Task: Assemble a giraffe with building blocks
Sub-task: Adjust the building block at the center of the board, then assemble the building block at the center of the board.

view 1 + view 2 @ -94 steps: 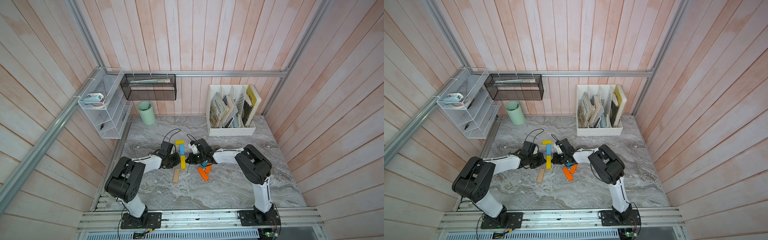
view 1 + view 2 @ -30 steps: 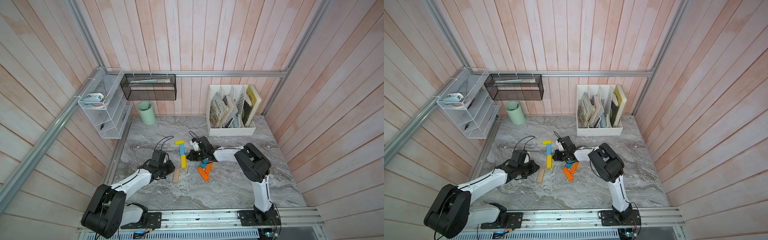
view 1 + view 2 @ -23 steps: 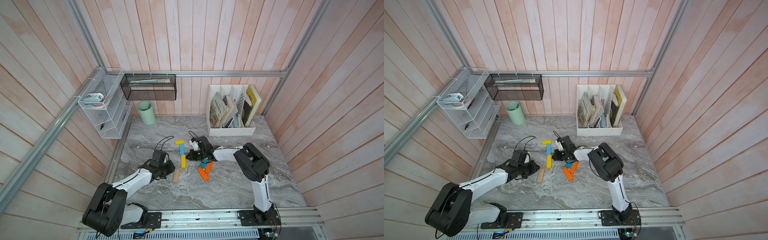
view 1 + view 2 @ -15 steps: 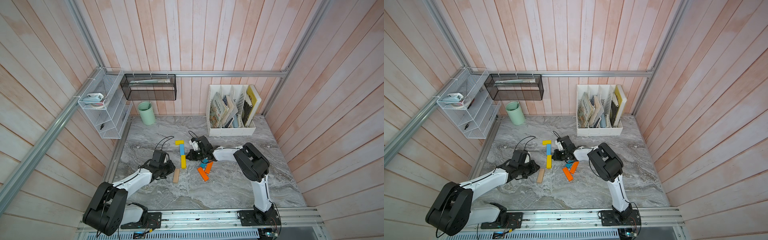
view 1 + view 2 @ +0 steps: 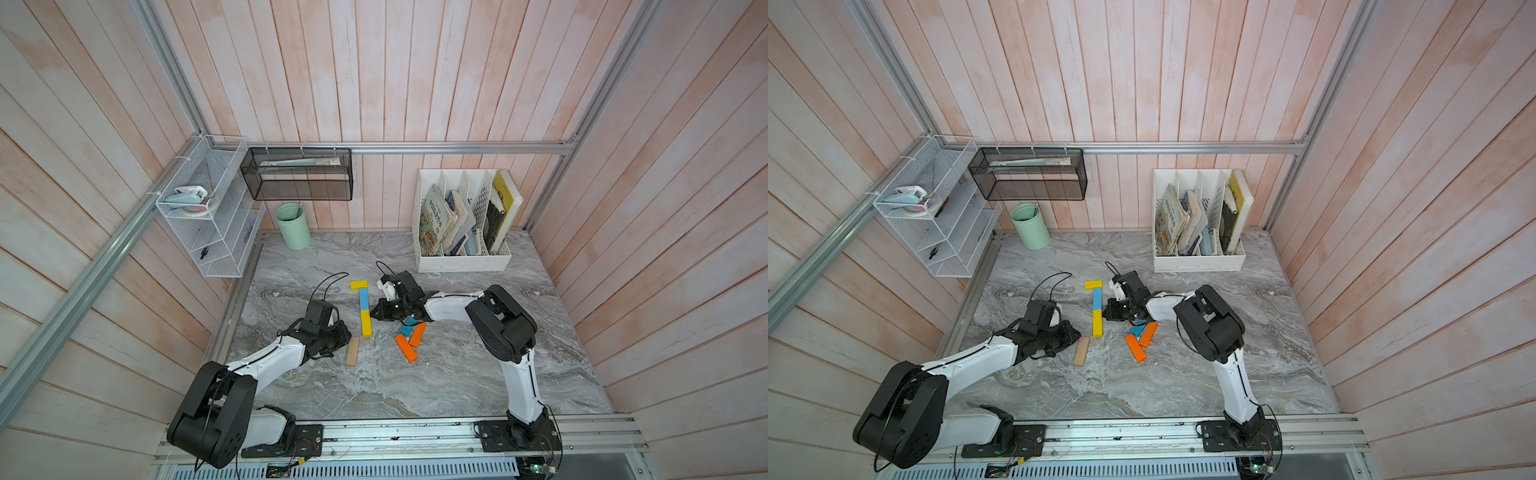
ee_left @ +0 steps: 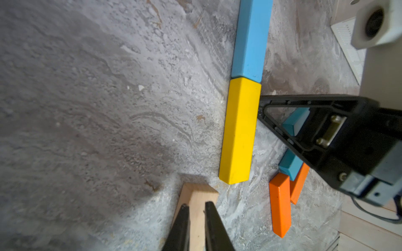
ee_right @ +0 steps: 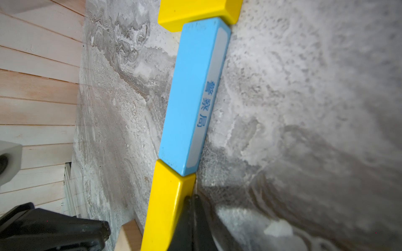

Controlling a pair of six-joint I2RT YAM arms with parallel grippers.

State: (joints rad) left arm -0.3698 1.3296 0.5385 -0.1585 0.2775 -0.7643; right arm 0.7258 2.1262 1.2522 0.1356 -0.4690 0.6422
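Two robot arms reach low over a marble table where a block giraffe lies half built at the frame's centre.

The right gripper, tips pressed together and holding nothing, touches the side of the long yellow block. That block lies end to end with a blue block, and a short yellow block lies crosswise at the blue block's far end. The left gripper, its fingers a narrow slit apart and empty, hangs over the tan block just below. To the right, two orange blocks and two teal blocks lie loose.
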